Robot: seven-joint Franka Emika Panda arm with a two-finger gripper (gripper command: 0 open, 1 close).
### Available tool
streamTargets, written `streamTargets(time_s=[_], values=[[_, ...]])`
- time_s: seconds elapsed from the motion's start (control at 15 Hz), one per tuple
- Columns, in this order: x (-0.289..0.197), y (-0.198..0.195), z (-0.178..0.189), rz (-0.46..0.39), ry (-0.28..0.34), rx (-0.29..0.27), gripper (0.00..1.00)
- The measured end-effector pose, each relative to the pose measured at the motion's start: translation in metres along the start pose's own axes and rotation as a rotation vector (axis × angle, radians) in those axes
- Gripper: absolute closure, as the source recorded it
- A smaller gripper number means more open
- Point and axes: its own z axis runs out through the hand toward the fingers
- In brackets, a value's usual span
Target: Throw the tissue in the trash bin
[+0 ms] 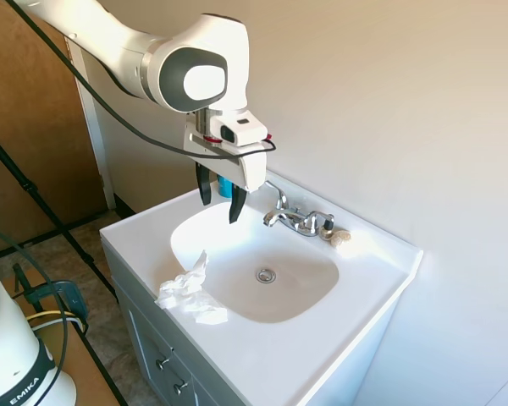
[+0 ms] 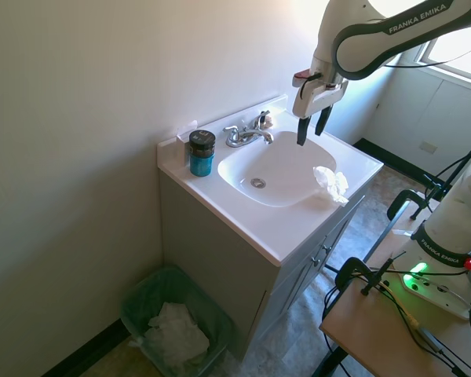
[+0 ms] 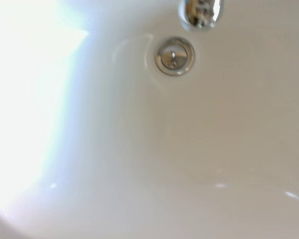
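Observation:
The tissue (image 1: 189, 292) (image 2: 330, 182) is a crumpled white wad lying on the front rim of the white sink (image 1: 322, 338), next to the basin. My gripper (image 1: 219, 197) (image 2: 312, 129) hangs open above the basin's back part, well above and apart from the tissue, with nothing between its fingers. The trash bin (image 2: 175, 323) stands on the floor beside the vanity, lined with a green bag and holding white crumpled paper. The wrist view shows only the basin with its drain (image 3: 175, 56) and the faucet tip (image 3: 201, 12).
A chrome faucet (image 1: 298, 220) (image 2: 246, 133) stands at the sink's back edge. A blue jar with a dark lid (image 2: 201, 152) sits on the counter corner by the wall. The vanity cabinet (image 2: 243, 275) stands against the wall, beside the bin.

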Motion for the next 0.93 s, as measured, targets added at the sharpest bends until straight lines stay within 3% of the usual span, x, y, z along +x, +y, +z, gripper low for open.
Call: streamTargets(time_s=[0.4,0.93], values=[[-0.019,0.024,0.06,-0.05,-0.046,-0.145,0.0],[-0.024,0.018,0.13,-0.07,-0.103,-0.203,0.0]])
